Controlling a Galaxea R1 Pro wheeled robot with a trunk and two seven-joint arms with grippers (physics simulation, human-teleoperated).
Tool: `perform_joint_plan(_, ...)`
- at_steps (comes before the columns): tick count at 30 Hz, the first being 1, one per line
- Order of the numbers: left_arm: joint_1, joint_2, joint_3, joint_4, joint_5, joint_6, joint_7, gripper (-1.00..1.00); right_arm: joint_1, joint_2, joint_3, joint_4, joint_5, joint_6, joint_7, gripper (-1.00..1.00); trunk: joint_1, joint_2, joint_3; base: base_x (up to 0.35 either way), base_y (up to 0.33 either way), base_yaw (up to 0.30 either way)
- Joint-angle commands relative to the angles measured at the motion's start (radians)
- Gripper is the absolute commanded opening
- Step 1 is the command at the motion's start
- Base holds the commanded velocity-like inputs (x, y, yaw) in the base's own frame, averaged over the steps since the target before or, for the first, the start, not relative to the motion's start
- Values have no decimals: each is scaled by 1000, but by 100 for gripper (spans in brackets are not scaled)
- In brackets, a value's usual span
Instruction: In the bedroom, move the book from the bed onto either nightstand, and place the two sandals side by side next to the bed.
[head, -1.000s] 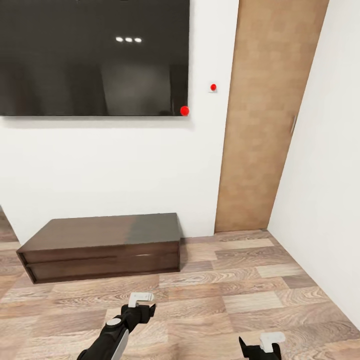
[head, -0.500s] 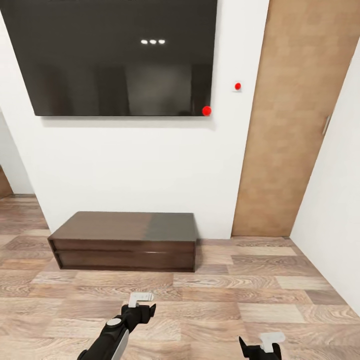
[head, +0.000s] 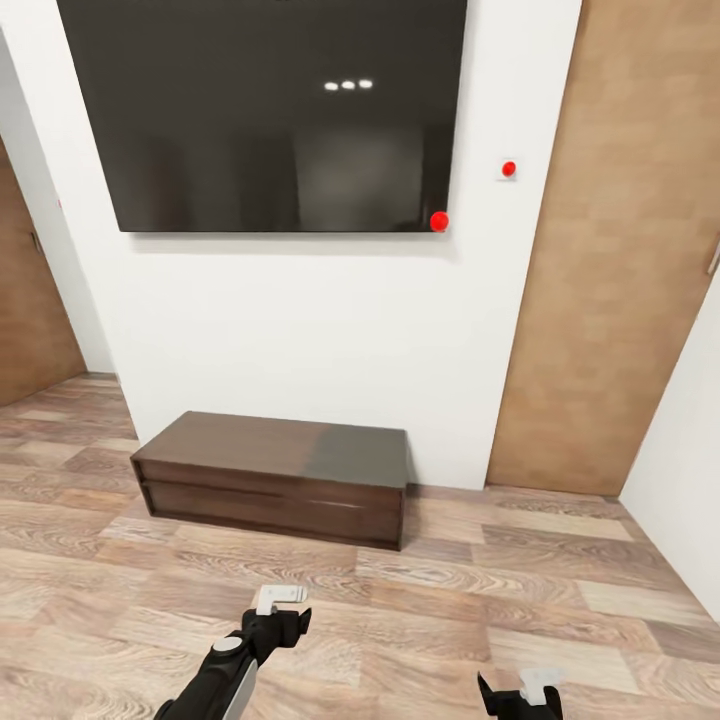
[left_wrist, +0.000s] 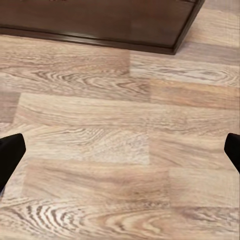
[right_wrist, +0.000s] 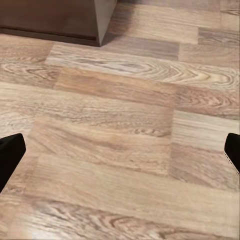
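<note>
The book, the bed, the nightstand and the sandals are out of view. I face a white wall over a brown wood-plank floor (head: 560, 600). My left gripper (head: 281, 598) hangs low over the floor in the head view, and its dark fingers (left_wrist: 10, 156) stand wide apart in the left wrist view with bare planks between them. My right gripper (head: 534, 689) sits at the head view's lower edge. Its fingers (right_wrist: 10, 152) are also spread wide over empty floor. Both grippers are open and hold nothing.
A long dark low cabinet (head: 270, 475) stands against the wall ahead, under a large black wall screen (head: 270, 110). A light wooden door (head: 630, 250) is at right with a white wall (head: 690, 480) beside it. Another wooden door (head: 30, 290) shows at left.
The whole picture has slid to the right, so the camera has turned left. The left door has come into view. Both arms keep the same pose.
</note>
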Motion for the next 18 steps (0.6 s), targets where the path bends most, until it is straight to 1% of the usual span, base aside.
perform_joint_plan(1,-1,0,1,-2,-1,6,-3,100,0,-1,6,1,-9,-3,2,100,0,0,-1,176,-257,255)
perform_joint_plan(9,-1,1,1,-2,-2,5,-3,100,0,-1,6,1,-8,-3,2,100,0,0,-1,229,-208,255)
perform_joint_plan(18,-1,1,1,15,-2,1,-3,100,0,-1,6,1,-8,-4,2,100,0,0,-1,307,-19,255)
